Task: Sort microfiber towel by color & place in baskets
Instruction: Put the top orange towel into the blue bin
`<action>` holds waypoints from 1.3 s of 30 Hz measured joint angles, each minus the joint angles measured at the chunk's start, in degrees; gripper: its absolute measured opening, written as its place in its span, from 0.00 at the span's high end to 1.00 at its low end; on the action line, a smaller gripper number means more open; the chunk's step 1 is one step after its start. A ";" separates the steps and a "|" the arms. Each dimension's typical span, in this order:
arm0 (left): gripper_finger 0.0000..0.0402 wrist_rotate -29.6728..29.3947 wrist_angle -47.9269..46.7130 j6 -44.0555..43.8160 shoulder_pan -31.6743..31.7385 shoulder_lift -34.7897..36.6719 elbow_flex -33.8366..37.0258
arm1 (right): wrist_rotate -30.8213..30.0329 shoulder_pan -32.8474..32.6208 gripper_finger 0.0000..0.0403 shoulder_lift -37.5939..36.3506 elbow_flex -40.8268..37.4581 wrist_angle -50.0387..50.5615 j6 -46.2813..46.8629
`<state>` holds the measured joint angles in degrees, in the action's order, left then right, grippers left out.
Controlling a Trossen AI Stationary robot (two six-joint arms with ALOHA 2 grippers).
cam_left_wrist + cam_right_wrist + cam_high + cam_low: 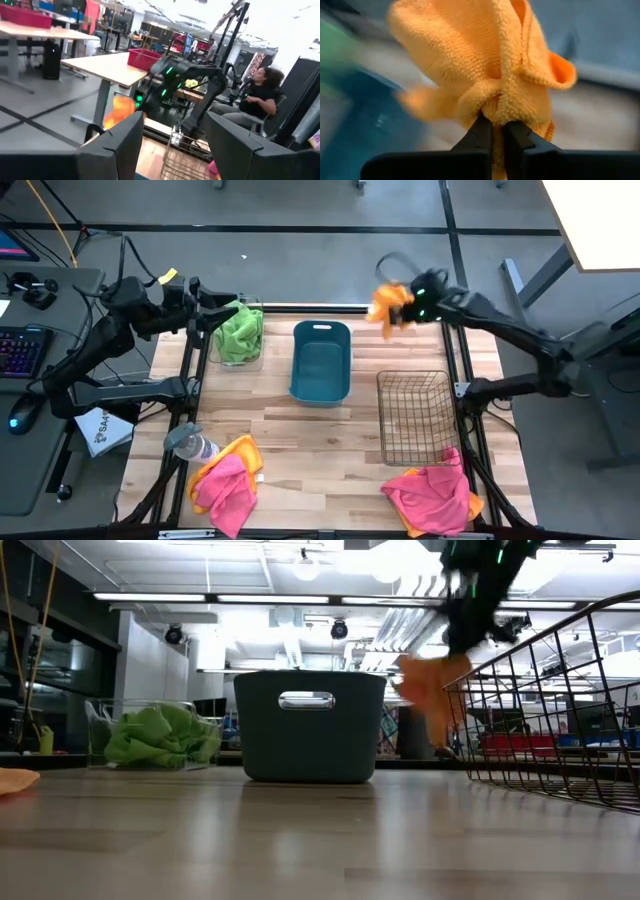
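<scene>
My right gripper is shut on an orange towel, held in the air past the table's far edge, between the teal tub and the wire basket. My left gripper is open and empty above the clear bin, which holds green towels. Pink and orange towels lie in a heap at the near left and another at the near right. My right gripper pinches a gathered fold of the orange towel between its two fingertips. The towel is lifted clear of the table and bunches out past the fingers; in the low view it hangs below the gripper.
A plastic bottle lies by the near-left heap. A keyboard and mouse sit on a side desk at the left. People sit at desks in the room behind. Bare wood shows between the tub and the near heaps.
</scene>
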<state>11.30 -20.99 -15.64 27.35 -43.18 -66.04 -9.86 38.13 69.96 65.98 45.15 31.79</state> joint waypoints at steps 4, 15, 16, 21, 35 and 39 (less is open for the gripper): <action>0.50 -0.08 0.01 1.55 0.00 -0.06 0.00 | 2.61 -4.30 0.99 -4.31 5.30 -10.56 0.57; 0.50 -0.18 5.27 1.92 0.00 -0.83 0.00 | -2.69 -24.62 1.00 6.81 8.17 -20.78 0.55; 0.50 -0.18 5.67 1.90 0.00 -0.83 0.00 | -3.27 -25.86 1.00 8.73 8.15 -21.34 0.29; 0.50 -0.18 5.91 1.77 0.00 -0.86 -0.02 | -2.91 -29.16 1.00 18.00 8.12 -22.57 0.43; 0.50 -0.08 5.84 -0.36 0.00 -0.65 -0.02 | 6.24 -29.90 0.66 27.57 10.31 -21.30 -2.29; 0.50 0.17 5.83 -0.31 0.00 -0.68 -0.02 | 5.06 -29.94 0.44 27.57 13.01 -17.16 -8.28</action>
<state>11.46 -15.16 -15.95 27.35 -43.86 -66.06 -4.80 8.19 97.54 78.99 27.99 23.50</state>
